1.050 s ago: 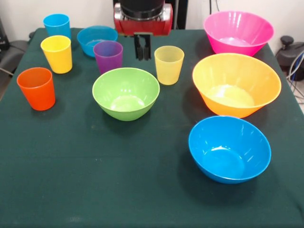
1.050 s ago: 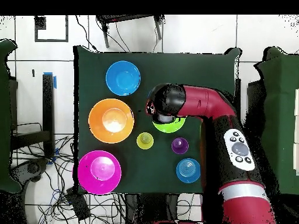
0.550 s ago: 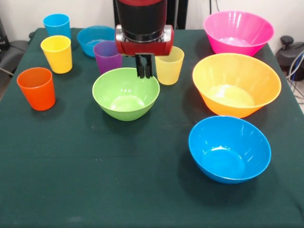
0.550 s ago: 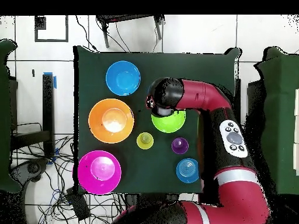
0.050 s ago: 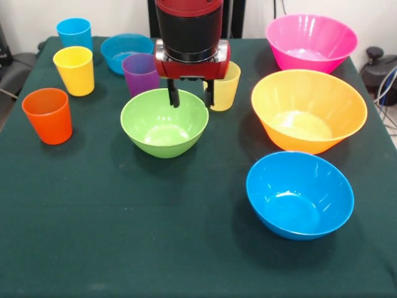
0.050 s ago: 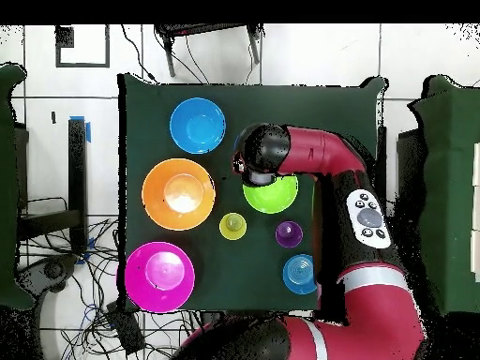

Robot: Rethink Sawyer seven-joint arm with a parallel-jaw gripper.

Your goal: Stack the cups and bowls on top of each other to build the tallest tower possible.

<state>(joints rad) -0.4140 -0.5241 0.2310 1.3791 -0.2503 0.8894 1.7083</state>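
My gripper [image 5: 191, 98] is open, its fingers [image 5: 173, 97] spread above the near side of the green bowl [image 5: 164, 122], holding nothing. Just behind it stands the pale yellow-green cup [image 5: 227, 87], partly hidden. The purple cup [image 5: 140, 73], small blue bowl [image 5: 126, 51], blue cup [image 5: 74, 33], yellow cup [image 5: 74, 70] and orange cup [image 5: 48, 115] stand at the left. To the right are the pink bowl [image 5: 311, 41], orange-yellow bowl [image 5: 308, 110] and medium blue bowl [image 5: 299, 194]. Each piece stands alone; no tower shows. From overhead the arm's head [image 6: 260, 155] covers the green bowl's [image 6: 274, 197] edge.
Dark green cloth [image 5: 124, 236] covers the table, with open cloth along the near side in the front view. Overhead, the arm [image 6: 361, 216] lies across the right side of the table and hides the cups there. Cables lie on the floor around the table.
The arm has sunk a little over the green bowl. The gripper, shut half a second ago, has opened.
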